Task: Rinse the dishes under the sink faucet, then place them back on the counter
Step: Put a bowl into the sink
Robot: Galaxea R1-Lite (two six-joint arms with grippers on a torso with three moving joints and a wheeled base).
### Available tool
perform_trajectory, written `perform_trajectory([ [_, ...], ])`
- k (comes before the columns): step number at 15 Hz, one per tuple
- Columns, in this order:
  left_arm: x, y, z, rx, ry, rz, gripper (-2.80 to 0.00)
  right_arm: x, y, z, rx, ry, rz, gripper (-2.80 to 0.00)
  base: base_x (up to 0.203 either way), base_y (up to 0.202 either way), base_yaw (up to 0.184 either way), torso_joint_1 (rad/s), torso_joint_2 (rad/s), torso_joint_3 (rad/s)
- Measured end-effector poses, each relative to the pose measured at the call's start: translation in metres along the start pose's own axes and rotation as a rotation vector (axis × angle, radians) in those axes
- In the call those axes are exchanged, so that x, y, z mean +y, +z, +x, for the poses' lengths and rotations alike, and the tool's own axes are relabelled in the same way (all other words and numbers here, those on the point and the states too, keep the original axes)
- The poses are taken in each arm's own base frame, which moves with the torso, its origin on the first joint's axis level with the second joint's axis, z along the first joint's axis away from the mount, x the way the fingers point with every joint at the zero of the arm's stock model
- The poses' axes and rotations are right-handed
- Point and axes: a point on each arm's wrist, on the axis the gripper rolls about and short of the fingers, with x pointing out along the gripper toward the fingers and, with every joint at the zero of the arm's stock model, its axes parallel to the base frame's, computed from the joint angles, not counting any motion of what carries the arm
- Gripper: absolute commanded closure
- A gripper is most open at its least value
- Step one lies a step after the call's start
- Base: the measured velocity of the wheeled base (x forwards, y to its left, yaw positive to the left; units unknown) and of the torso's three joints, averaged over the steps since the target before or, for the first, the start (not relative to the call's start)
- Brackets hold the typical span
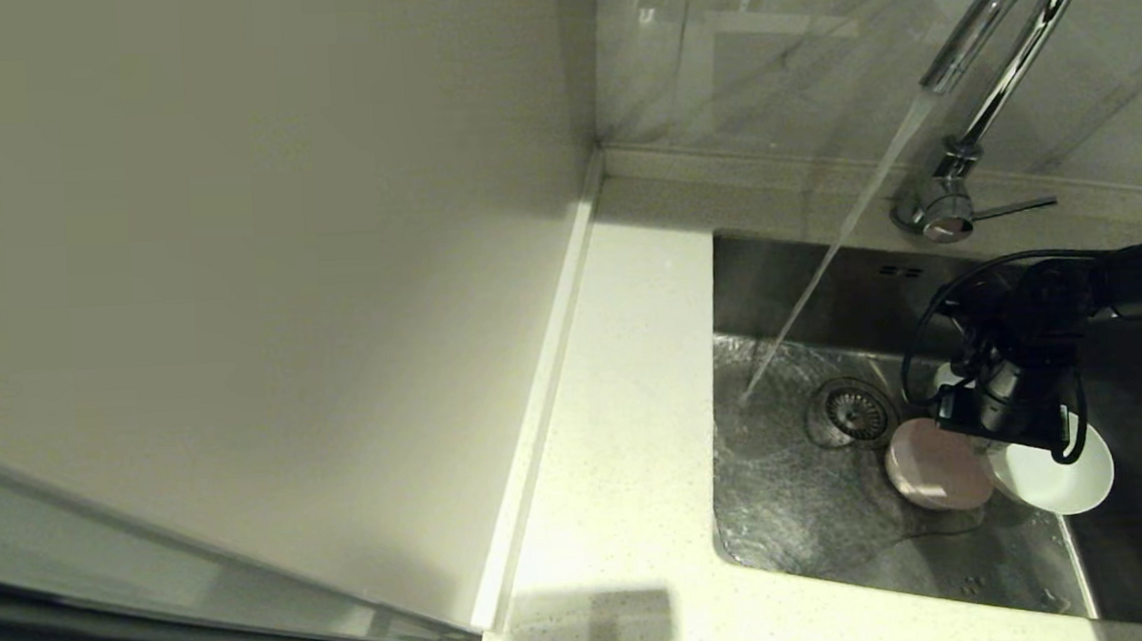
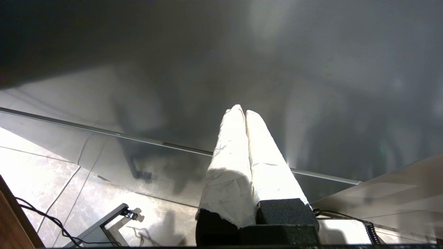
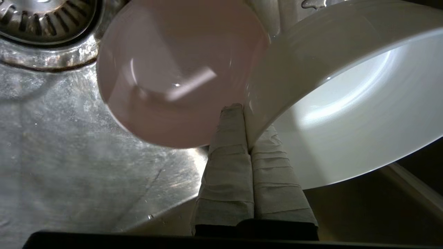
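Steel sink (image 1: 774, 281) holds pink bowl (image 1: 933, 466); right gripper (image 3: 246, 114) pinches white bowl (image 1: 1058, 476).

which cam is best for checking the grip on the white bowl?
Right wrist view: the right gripper is shut on the white bowl's rim, fingers pinching the wall, beside the pink bowl. Head view shows the bowl tilted, the contact hidden behind the wrist. Left wrist view shows none of it.

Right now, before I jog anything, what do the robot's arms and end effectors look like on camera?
The right arm is matte black, with black cables looping around its wrist. The right end effector has two long tapering fingers wrapped in creased off-white tape, set on black bases. The left end effector is built the same: white-wrapped fingers on black, grainy mounts. No markings show.
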Motion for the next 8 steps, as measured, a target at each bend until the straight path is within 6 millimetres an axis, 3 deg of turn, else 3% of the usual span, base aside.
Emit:
perform_trajectory([
  [1, 0.0, 0.0, 0.0, 0.0, 0.0, 0.0, 0.0, 0.0007, 0.0003, 0.0028, 0.004, -0.003, 0.005, 0.0, 0.0, 0.0, 0.0, 0.0, 0.0, 0.0],
  [2, 0.0, 0.0, 0.0, 0.0, 0.0, 0.0, 0.0, 0.001, 0.0004, 0.0053, 0.008, -0.005, 0.006, -0.47, 0.0, 0.0, 0.0, 0.0, 0.0, 0.0],
  [3, 0.0, 0.0, 0.0, 0.0, -0.001, 0.0, 0.0, 0.001, 0.0006, 0.0073, 0.01, -0.007, 0.007, -2.8, 0.0, 0.0, 0.0, 0.0, 0.0, 0.0],
  [8, 0.0, 0.0, 0.0, 0.0, 0.0, 0.0, 0.0, 0.0015, 0.006, 0.008, -0.002, -0.003, 0.016, -2.8, 0.0, 0.0, 0.0, 0.0, 0.0, 0.0],
])
